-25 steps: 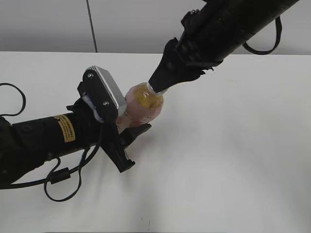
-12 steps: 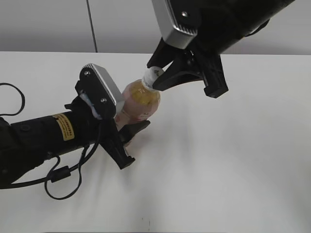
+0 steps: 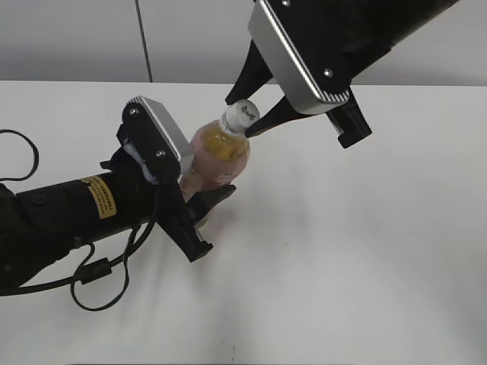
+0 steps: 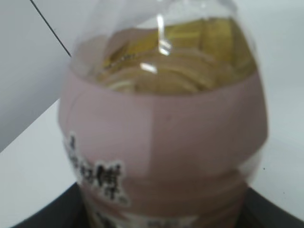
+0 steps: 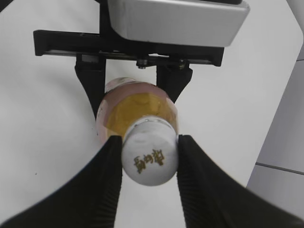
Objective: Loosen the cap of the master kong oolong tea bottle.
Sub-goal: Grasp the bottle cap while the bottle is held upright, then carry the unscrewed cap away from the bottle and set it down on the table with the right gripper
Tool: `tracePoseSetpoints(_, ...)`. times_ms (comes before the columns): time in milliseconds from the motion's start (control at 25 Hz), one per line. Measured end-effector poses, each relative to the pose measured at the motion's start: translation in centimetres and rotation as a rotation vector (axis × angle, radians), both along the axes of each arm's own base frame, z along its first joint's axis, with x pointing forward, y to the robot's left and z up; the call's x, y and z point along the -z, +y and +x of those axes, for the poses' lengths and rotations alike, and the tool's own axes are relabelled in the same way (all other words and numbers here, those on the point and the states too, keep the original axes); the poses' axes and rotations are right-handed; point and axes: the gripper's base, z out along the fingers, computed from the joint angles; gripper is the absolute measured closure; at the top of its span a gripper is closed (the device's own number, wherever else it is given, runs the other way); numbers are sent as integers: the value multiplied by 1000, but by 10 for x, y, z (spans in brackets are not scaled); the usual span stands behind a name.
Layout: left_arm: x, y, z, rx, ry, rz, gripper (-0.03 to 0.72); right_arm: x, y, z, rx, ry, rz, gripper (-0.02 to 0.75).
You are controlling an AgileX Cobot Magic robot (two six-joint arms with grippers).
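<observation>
The oolong tea bottle [image 3: 217, 156] has amber tea and a pale pink label and leans toward the upper right above the white table. My left gripper [image 3: 199, 204] is shut on its labelled body, which fills the left wrist view [image 4: 161, 142]. The white cap [image 3: 242, 115] has a dark mark on top. My right gripper [image 3: 240, 118] is shut on the cap. In the right wrist view the two black fingers [image 5: 148, 142] press the cap [image 5: 149, 159] on both sides. Beyond it are the bottle [image 5: 137, 107] and the left gripper [image 5: 133, 90].
The white table [image 3: 365, 251] spreads around both arms. A black cable [image 3: 95, 277] loops under the left arm near the front left. A pale wall with a dark vertical seam [image 3: 143, 38] stands behind the table.
My right wrist has rotated around the cap, bringing its grey camera housing to the front and the cap top into sight. The bottle and left gripper have barely moved.
</observation>
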Motion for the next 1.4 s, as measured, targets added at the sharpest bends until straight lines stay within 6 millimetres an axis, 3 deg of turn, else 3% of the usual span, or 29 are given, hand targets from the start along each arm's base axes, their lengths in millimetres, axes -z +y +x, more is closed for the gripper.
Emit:
tracePoseSetpoints(440,-4,-1,1,0,-28,-39,300,-17,-8,-9,-15,-64,-13,467)
tracePoseSetpoints(640,-4,-1,1,-11,-4,-65,300,-29,-17,-12,83,-22,15,467)
tracePoseSetpoints(880,-12,-3,1,-55,88,-257,300,-41,-52,5,458,180,152,467)
tracePoseSetpoints(1080,-24,-6,1,-32,37,-398,300,-37,-65,21,780,428,316,467)
tracePoseSetpoints(1200,-29,-6,1,-26,39,-459,300,-28,-75,23,1049,569,302,467)
tracePoseSetpoints(1400,-18,-7,3,-33,71,-463,300,-7,-97,22,1354,576,159,467)
